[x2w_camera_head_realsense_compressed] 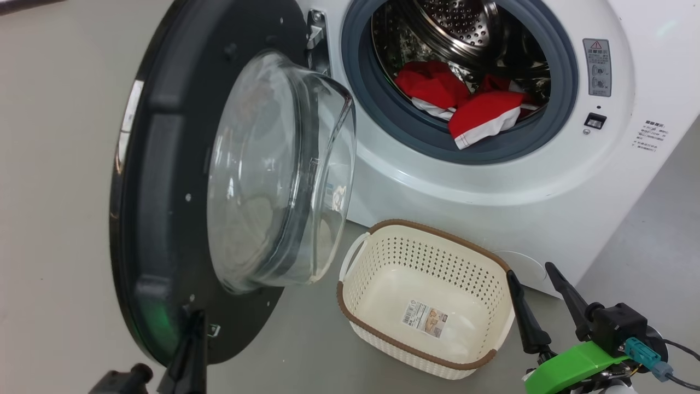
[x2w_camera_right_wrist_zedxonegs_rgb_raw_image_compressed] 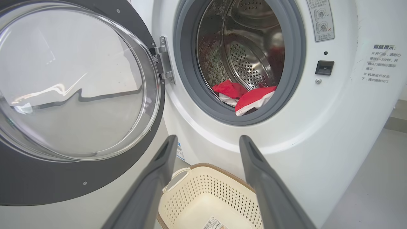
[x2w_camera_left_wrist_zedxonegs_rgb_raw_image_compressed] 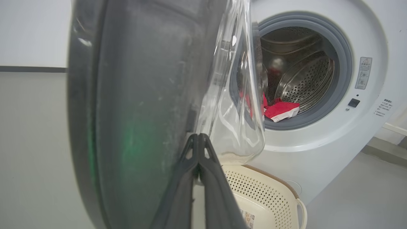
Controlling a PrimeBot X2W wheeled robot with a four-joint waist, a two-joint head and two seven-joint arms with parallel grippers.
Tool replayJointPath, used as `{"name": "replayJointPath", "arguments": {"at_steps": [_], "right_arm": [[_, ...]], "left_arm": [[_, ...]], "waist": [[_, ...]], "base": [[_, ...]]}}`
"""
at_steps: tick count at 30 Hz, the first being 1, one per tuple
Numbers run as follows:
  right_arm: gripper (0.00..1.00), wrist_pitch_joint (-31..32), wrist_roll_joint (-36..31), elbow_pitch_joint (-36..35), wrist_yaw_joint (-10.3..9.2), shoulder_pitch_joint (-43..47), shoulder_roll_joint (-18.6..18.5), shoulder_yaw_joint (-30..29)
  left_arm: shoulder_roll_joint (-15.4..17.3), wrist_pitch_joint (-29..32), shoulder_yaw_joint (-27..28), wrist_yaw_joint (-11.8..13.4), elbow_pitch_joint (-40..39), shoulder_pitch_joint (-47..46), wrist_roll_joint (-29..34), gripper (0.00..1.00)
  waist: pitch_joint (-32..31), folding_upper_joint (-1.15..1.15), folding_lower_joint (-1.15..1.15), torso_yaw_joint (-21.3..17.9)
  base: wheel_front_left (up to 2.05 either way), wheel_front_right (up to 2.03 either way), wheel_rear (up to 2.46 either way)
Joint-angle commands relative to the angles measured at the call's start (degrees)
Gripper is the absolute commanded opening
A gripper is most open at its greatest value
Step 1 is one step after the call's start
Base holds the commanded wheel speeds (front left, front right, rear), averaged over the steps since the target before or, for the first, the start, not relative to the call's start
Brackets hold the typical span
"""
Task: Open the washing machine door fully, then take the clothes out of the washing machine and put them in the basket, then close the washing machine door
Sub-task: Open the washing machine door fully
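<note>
Washing machine (x2w_camera_head_realsense_compressed: 437, 180): top and R side cut off by frame. Washing machine door (x2w_camera_head_realsense_compressed: 164, 164): swung open to L, glass bowl (x2w_camera_head_realsense_compressed: 273, 175) facing the machine; upper rim cut off. Basket (x2w_camera_head_realsense_compressed: 437, 262): on floor (x2w_camera_head_realsense_compressed: 54, 219) at machine's front edge, below the opening; near end cut off in both wrist views. Clothes (x2w_camera_head_realsense_compressed: 481, 112): at drum (x2w_camera_head_realsense_compressed: 454, 22) front edge, one piece lapping gasket (x2w_camera_head_realsense_compressed: 383, 120); rear of pile indistinct. L gripper (x2w_camera_head_realsense_compressed: 196, 314): fingers pressed together at door's lower rim; contact unclear. R gripper (x2w_camera_head_realsense_compressed: 530, 271): fingers spread apart, beside basket's R rim.
</note>
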Motion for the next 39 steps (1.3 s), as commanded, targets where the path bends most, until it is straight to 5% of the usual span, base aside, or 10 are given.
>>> {"name": "replayJointPath", "arguments": {"at_steps": [1,39], "right_arm": [[1.00,-0.38,0.03,-1.61,0.35,-1.15,-0.13,1.39],[1.00,-0.38,-0.82,-1.50,0.35,-4.74,-1.53,2.55]], "left_arm": [[1.77,-0.29,3.06,0.55,-0.66,-2.85,-0.43,0.00],[9.32,-0.29,21.69,-2.76,20.70,-21.69,3.38,0.00]], "waist": [[0.12,0.00,0.00,-0.04],[6.41,0.00,0.00,-3.39]], "base": [[0.00,0.00,0.00],[0.00,0.00,0.00]]}}
